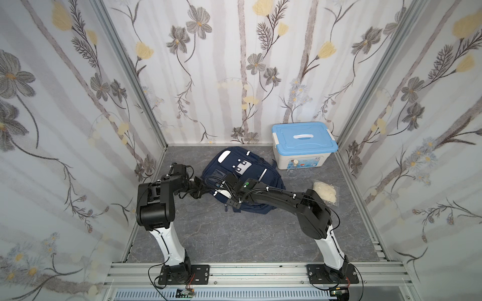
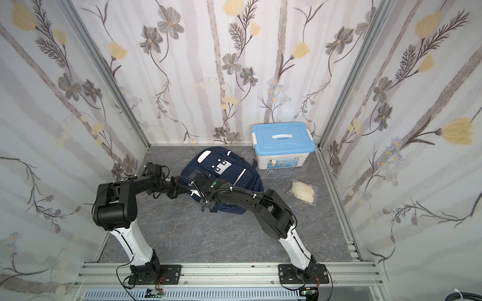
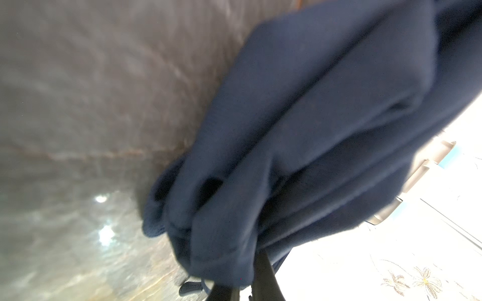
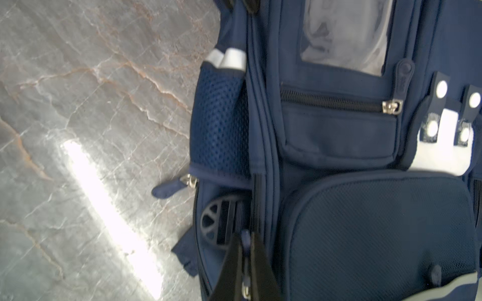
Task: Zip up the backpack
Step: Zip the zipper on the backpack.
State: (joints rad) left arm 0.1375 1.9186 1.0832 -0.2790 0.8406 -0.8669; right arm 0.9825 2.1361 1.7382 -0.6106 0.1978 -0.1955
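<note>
**Both pincers clamped on the backpack (image 1: 257, 164)**
You see the backpack lying on the grey surface (image 1: 221, 234), near the blue-lidded box (image 1: 303, 138). The left pincer (image 3: 242, 284) pinches a fold of the backpack's navy fabric. The right pincer (image 4: 245, 250) is pressed together on a zipper pull (image 4: 245, 240) at the bag's edge.

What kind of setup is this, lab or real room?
Likely a lab booth, not a home: floral wallpaper on aluminium frame, two arms bolted to a rail, backpack on marble-look floor.
</note>
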